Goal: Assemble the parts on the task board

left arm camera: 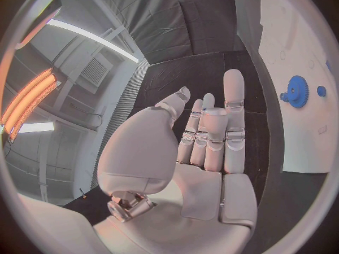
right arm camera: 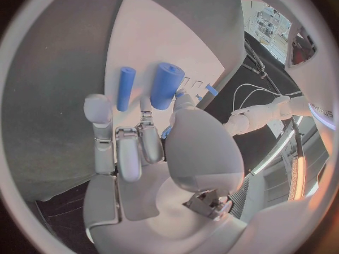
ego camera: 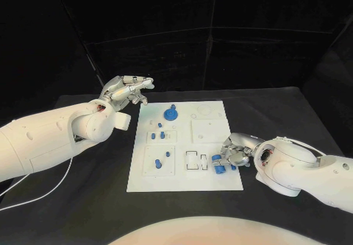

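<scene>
While the board waits with most of its pieces unseated, the notes below cover how those pieces should handle

Task board: the white task board lies flat in the middle of the black bench, long side running near to far

Parts at the near right: two short blue cylinders sit at the board's near right edge, right at the right robot hand; the right wrist view shows them as a thin peg and a thicker one lying side by side past the fingertips

Other parts: a blue gear stands on the far left part of the board; small blue pieces lie in the left column

Right robot hand: fingers curled down over the cylinders; whether they actually pinch one I cannot tell, since the fingertips hide the contact

Left robot hand: the left robot hand is raised off the far left corner of the board, fingers loosely apart, holding nothing

Handling judgement: the parts look like rigid light plastic, smooth and round, so likely to roll or slip out of a loose pinch

Where to take hold: probably across the middle of a cylinder's length, thumb against a finger, leaving one end free to enter its socket

Risk: a nudge could roll a peg off the near right edge
</scene>
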Robot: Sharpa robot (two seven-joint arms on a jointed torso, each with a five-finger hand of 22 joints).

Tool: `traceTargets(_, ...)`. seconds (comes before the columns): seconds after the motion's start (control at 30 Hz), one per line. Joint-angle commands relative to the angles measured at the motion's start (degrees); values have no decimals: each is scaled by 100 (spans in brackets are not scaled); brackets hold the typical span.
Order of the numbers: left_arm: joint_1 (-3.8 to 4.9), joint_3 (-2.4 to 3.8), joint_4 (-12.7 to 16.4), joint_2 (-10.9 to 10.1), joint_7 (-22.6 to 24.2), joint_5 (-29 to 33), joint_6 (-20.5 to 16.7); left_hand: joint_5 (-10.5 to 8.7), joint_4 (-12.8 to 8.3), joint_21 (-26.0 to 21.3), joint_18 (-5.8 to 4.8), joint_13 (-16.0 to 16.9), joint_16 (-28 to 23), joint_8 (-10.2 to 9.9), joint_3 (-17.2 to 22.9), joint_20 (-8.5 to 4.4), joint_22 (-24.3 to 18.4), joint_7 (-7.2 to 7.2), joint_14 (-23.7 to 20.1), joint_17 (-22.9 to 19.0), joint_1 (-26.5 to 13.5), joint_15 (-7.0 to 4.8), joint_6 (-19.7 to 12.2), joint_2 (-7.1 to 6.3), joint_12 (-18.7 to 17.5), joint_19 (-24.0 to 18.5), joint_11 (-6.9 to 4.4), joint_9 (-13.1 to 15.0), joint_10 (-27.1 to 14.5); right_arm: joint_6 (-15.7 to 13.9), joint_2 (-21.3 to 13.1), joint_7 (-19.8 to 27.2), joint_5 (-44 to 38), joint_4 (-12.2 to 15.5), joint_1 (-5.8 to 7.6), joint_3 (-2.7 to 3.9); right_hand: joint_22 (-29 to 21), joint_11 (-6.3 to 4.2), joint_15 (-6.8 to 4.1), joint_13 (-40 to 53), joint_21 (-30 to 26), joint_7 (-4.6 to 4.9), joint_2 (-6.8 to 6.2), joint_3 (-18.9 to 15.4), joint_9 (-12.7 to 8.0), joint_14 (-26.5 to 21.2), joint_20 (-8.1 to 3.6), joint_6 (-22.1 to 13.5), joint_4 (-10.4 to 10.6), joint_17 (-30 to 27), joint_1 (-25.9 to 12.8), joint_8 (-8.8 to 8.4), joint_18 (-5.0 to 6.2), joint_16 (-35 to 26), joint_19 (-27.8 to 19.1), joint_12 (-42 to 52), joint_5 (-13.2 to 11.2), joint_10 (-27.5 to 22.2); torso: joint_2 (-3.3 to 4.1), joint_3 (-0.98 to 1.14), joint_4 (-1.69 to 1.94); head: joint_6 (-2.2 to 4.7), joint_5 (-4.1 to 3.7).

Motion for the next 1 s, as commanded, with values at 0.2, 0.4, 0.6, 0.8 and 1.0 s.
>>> traceTargets(0.2, 9, -9, 8, 6, -4, 15, 102, 9, -4, -38, 78, -4, 27, 19, -12, 26, -8, -29, -34, -4, 29, 0, 4, -4, 22, 13, -27, 6, -20, 335, 73, -22, -66, -15, -43, -6, 35, -48, -66, 140, 32, -3, 20, 5, 44, 456, -49, 32, -28, 802, 116, 74, -63, 20, 2, 32, 24, 11, 4, -5, 10, 15, -52)
traceTargets(0.4, 9, -15, 10, -3, -34, 15, 123, 9, -4, -38, 78, -4, 27, 19, -12, 26, -8, -29, -34, -4, 29, 0, 4, -4, 22, 13, -27, 6, -20, 246, 111, -31, -278, -30, -56, -6, 69, -61, -78, 164, 46, -17, 44, 7, 102, 458, -62, 26, -51, 815, 310, 145, -69, 22, 8, 27, 211, 21, 1, -8, 9, 12, -40)
traceTargets(0.6, 9, -22, 18, -8, -52, 15, 150, 9, -4, -38, 78, -4, 27, 19, -12, 26, -8, -29, -34, -4, 29, 0, 4, -4, 22, 13, -27, 6, -20, 119, 156, -49, -435, -17, -61, -5, 117, -85, -102, 219, 69, -40, 127, 35, 153, 463, -84, 65, -131, 840, 578, 202, -75, 28, 26, 43, 794, 57, 0, -4, 4, 24, -17)
traceTargets(0.8, 9, -34, 19, -15, -67, 15, 165, 8, -4, -38, 78, -5, 26, 19, -13, 26, -8, -28, -36, -7, 29, 0, 2, -6, 22, 13, -27, 5, -22, -369, 95, 9, -259, 100, -62, -4, 189, -150, -153, 348, 105, -104, 249, 103, 143, 477, -129, 228, -179, 913, 835, 150, -86, 50, 68, 106, 1921, 159, -5, -7, 0, 35, 2)
traceTargets(1.0, 9, -39, 23, -13, -75, 15, 183, 8, -3, -39, 78, -6, 25, 18, -18, 26, -9, -27, -39, -14, 28, 0, -2, -10, 24, 13, -26, 4, -27, -862, 72, 183, 90, 206, -61, -2, 234, -182, -179, 409, 129, -138, 290, 100, 123, 485, -154, 349, -106, 951, 842, 83, -93, 61, 93, 131, 2225, 211, 2, -8, 5, 38, 23)
